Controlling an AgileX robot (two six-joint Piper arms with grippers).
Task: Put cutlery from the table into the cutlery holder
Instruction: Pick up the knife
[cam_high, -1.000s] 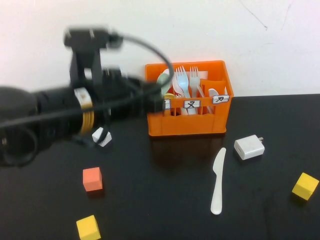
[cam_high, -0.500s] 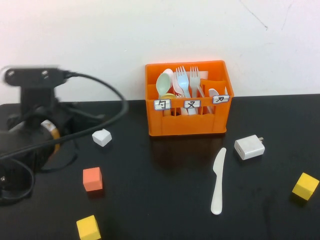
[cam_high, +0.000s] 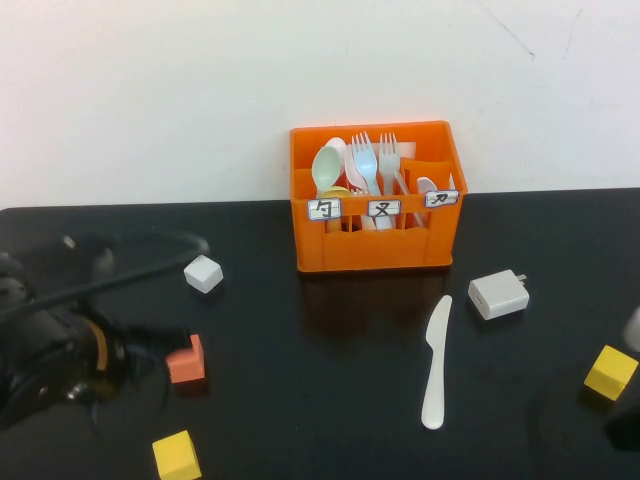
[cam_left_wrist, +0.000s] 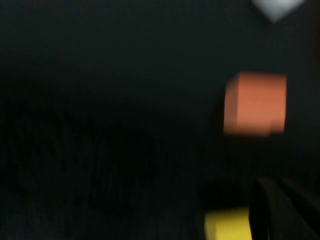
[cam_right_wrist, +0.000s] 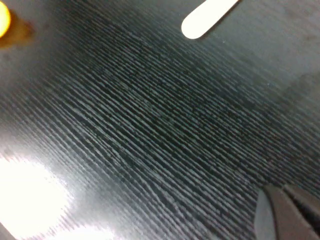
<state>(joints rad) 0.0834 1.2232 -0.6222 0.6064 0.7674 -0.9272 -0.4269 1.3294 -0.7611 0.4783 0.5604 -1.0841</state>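
The orange holder stands at the back of the black table, against the white wall. The mint spoon stands upright in its left compartment, beside white and blue forks. The cream knife lies flat on the table in front of the holder, blade end toward it, near a white charger. The left arm sits low at the table's left edge, just beside an orange cube; the left gripper itself cannot be made out. The right gripper hovers over bare table near the knife's handle end, empty, fingertips close together. Yellow cubes and a white block lie around.
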